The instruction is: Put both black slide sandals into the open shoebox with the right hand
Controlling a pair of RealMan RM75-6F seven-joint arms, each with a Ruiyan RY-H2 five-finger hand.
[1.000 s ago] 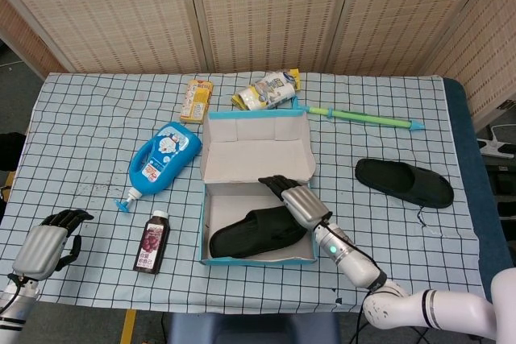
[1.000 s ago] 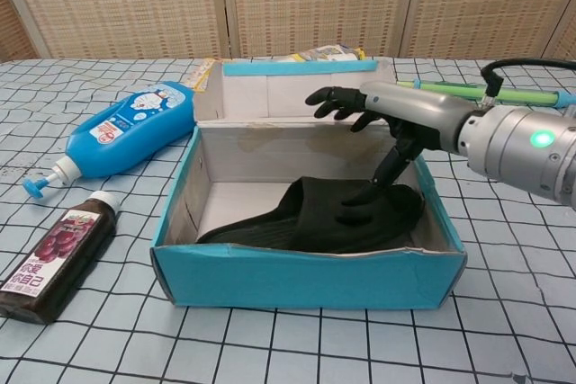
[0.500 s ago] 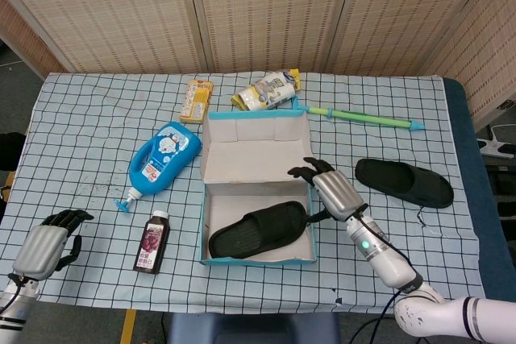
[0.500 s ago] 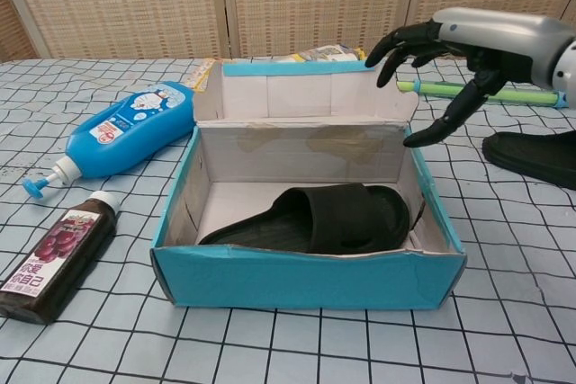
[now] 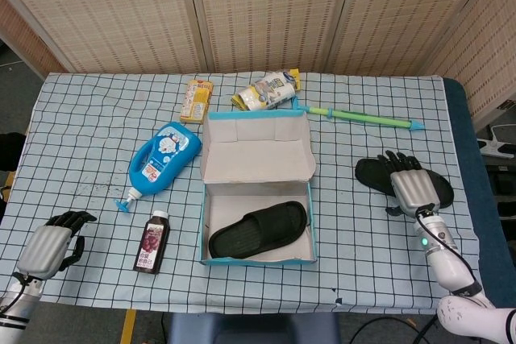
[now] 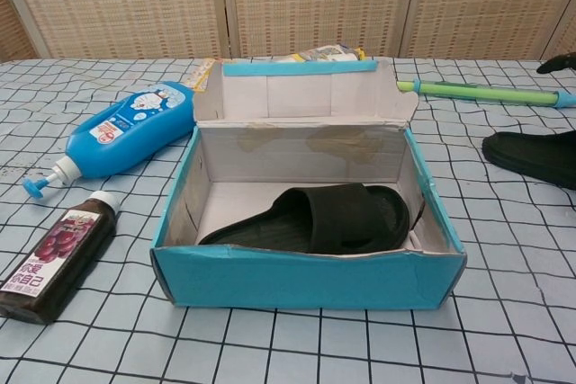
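One black slide sandal [image 5: 258,230] lies inside the open blue shoebox [image 5: 203,231] at the middle of the table; the chest view shows the sandal [image 6: 315,219] flat on the floor of the box [image 6: 306,281]. The second black sandal [image 5: 372,173] lies on the checked cloth to the right of the box and shows at the chest view's right edge [image 6: 535,155]. My right hand [image 5: 411,187] hovers over that sandal with fingers spread, holding nothing; only its fingertips [image 6: 558,63] enter the chest view. My left hand [image 5: 50,246] hovers over the table's front left with its fingers curled in.
A blue lotion bottle [image 5: 164,159] and a dark juice bottle [image 5: 151,241] lie left of the box. Behind the box are a yellow carton [image 5: 196,100], a snack bag [image 5: 266,91] and a green stick [image 5: 367,118]. The table's right edge runs close to the second sandal.
My right hand let go of the sandal in the box, lifted out and swung right to above the second sandal. The boxed sandal settled flat. The left hand stayed put.
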